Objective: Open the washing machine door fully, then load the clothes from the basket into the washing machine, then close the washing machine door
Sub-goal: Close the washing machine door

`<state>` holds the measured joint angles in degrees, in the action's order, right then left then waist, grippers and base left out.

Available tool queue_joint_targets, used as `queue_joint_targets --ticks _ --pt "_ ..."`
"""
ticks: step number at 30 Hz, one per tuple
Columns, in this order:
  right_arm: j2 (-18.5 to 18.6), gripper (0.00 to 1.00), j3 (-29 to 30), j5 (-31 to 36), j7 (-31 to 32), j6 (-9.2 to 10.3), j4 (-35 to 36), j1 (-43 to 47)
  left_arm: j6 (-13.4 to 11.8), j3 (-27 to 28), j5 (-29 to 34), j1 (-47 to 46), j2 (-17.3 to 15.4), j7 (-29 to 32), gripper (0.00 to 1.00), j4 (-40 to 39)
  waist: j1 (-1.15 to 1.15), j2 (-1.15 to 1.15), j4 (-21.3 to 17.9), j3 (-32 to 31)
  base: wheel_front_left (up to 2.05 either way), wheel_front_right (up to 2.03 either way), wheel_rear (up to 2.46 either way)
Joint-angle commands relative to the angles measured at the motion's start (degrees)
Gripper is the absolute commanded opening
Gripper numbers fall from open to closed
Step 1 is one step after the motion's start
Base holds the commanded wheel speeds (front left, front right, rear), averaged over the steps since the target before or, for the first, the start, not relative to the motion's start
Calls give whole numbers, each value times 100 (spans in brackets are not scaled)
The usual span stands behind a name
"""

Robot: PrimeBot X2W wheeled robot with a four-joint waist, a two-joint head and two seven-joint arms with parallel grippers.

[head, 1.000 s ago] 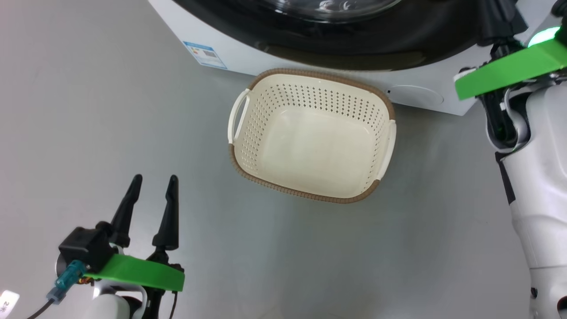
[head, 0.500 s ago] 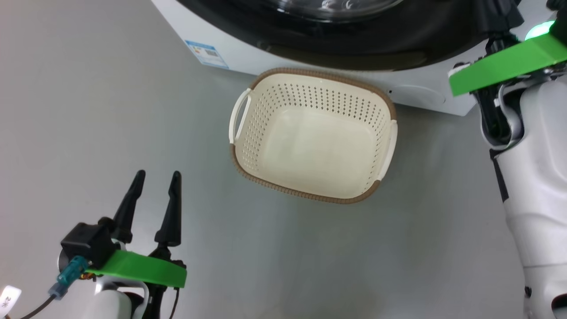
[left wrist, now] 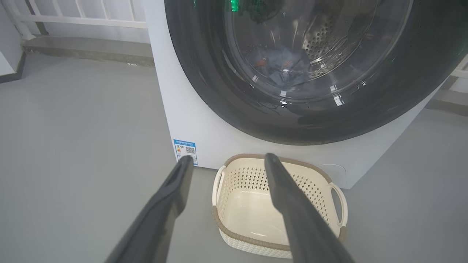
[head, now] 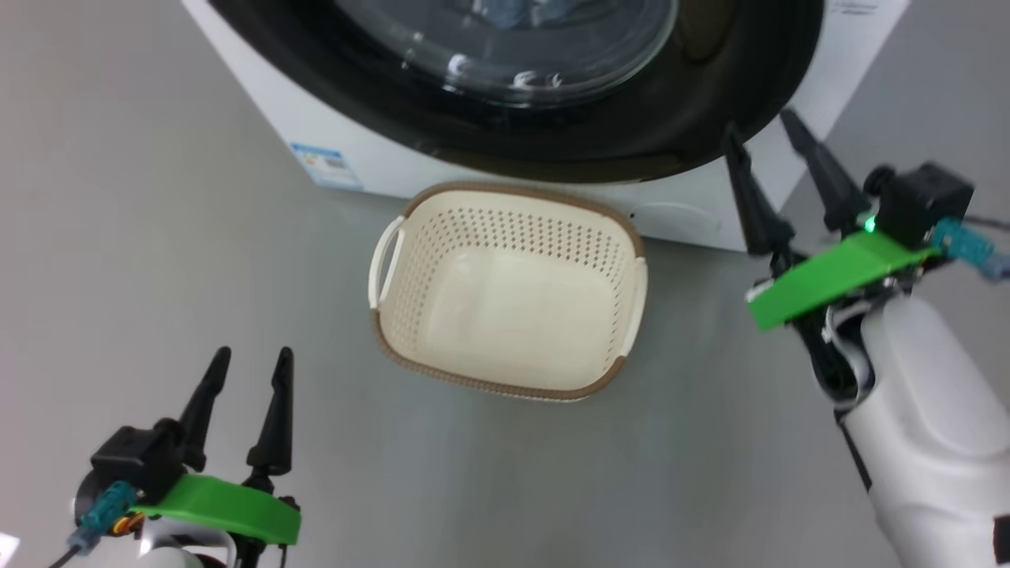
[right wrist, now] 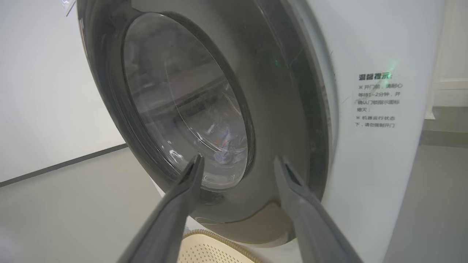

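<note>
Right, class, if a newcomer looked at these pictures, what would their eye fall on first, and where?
The washing machine door, a big glossy black ring round a glass bowl, spans the top of the head view, blue clothes dim behind the glass. Just below it an empty cream basket sits on the grey floor. The open left gripper hovers lower left, the open right gripper beside the door's right edge.

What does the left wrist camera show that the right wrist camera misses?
Left wrist view adds: the blue label sticker, a white railing, the empty basket's whole inside, the open left tool. Right wrist view adds: a printed notice on the washing machine's white panel, the open right tool. Both: the washing machine door looking shut, clothes behind its glass, some basket rim.
</note>
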<state>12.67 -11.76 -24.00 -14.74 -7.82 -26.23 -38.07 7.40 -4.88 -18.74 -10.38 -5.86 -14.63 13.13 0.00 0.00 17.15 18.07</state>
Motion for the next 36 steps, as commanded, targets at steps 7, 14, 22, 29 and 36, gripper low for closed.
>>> queue_joint_targets --ticks 7,14,22,29,36 --pt "-37 100 -42 -99 -26 33 260 792 9 266 -2 162 -380 -37 100 -34 0 0 -553 -592 0 0 0" --pt "-2 100 142 -122 -26 33 363 1332 9 225 -66 297 -518 -37 100 40 0 0 -815 -816 0 0 0" --pt "54 100 237 -111 -26 33 492 2015 9 281 -120 485 -603 -37 100 77 0 0 -1102 -1059 0 0 0" --pt "49 100 381 -107 -26 33 606 2540 9 340 -152 654 -653 -37 100 71 0 0 -1334 -1233 0 0 0" --pt "53 100 493 -97 -26 33 708 2952 9 328 -181 831 -693 -37 100 80 0 0 -1517 -1384 0 0 0"
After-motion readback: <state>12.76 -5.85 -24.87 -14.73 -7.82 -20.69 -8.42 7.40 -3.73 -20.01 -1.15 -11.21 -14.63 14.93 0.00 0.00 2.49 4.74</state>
